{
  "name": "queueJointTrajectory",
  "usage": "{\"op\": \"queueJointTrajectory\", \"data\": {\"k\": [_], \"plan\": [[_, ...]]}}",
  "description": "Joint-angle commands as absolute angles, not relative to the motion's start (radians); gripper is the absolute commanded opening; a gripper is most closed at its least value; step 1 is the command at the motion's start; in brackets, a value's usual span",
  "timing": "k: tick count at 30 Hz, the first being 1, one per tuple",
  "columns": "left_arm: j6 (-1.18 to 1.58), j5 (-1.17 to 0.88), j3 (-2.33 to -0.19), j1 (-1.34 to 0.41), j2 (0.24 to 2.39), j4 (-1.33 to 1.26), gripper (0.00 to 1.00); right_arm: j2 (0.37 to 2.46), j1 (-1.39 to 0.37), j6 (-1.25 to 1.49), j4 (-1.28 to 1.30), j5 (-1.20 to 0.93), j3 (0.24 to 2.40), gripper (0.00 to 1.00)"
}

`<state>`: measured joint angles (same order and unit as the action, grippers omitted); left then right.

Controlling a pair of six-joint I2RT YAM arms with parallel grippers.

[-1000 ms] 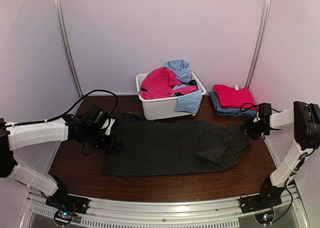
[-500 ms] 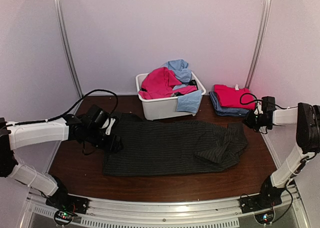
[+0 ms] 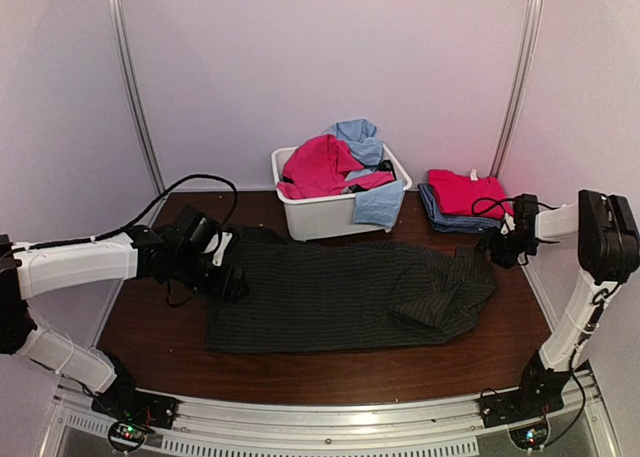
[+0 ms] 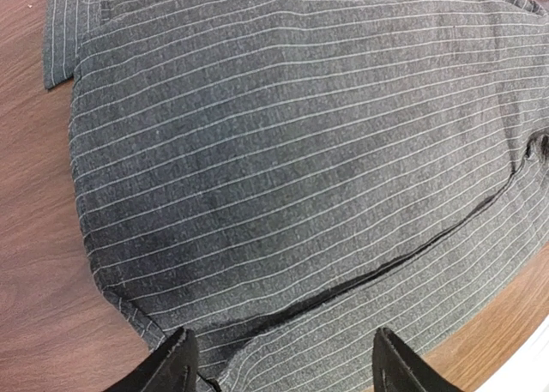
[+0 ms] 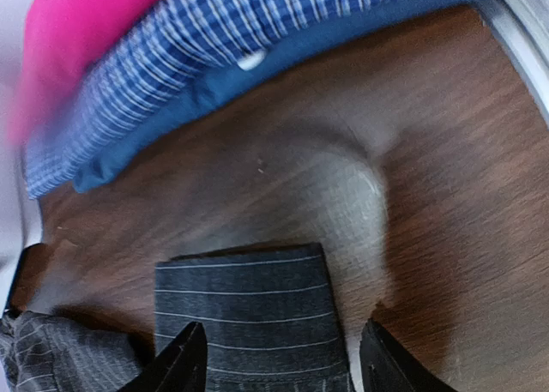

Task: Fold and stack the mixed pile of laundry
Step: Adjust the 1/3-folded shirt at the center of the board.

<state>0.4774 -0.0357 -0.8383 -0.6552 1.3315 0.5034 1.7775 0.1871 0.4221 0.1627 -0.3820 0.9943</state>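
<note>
Under the released left hand and at the released right hand, black pinstriped garment flat on table.

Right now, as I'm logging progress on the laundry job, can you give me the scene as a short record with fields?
spread out: black pinstriped garment, flat on the table
left gripper: open, over the garment's left end
right gripper: open, over a corner at the garment's right end
tub: white, holding unfolded pink and light blue clothes
folded stack: pink top on a blue checked shirt, back right of the table
</note>
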Motion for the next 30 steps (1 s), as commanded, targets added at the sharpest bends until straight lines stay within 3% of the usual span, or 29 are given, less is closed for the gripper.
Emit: {"op": "queueJointTrajectory", "data": {"k": [1, 5, 12, 23, 30], "plan": [[0.464, -0.05, -0.863, -0.647, 1.349, 0.468, 0.71, 1.839, 0.17, 0.393, 0.211, -0.337, 1.053, 0.6], [0.461, -0.053, -0.87, -0.646, 1.363, 0.459, 0.71, 1.907, 0.134, 0.383, 0.234, -0.311, 1.097, 0.53], [0.452, -0.049, -0.87, -0.637, 1.361, 0.46, 0.72, 1.885, 0.104, 0.372, 0.266, -0.333, 1.141, 0.0], [0.435, -0.021, -0.887, -0.614, 1.326, 0.461, 0.75, 1.47, 0.076, 0.366, 0.323, -0.454, 1.222, 0.0], [0.37, -0.036, -0.887, -0.604, 1.202, 0.392, 0.84, 1.316, -0.151, 0.323, 0.282, -0.62, 1.265, 0.0]]}}
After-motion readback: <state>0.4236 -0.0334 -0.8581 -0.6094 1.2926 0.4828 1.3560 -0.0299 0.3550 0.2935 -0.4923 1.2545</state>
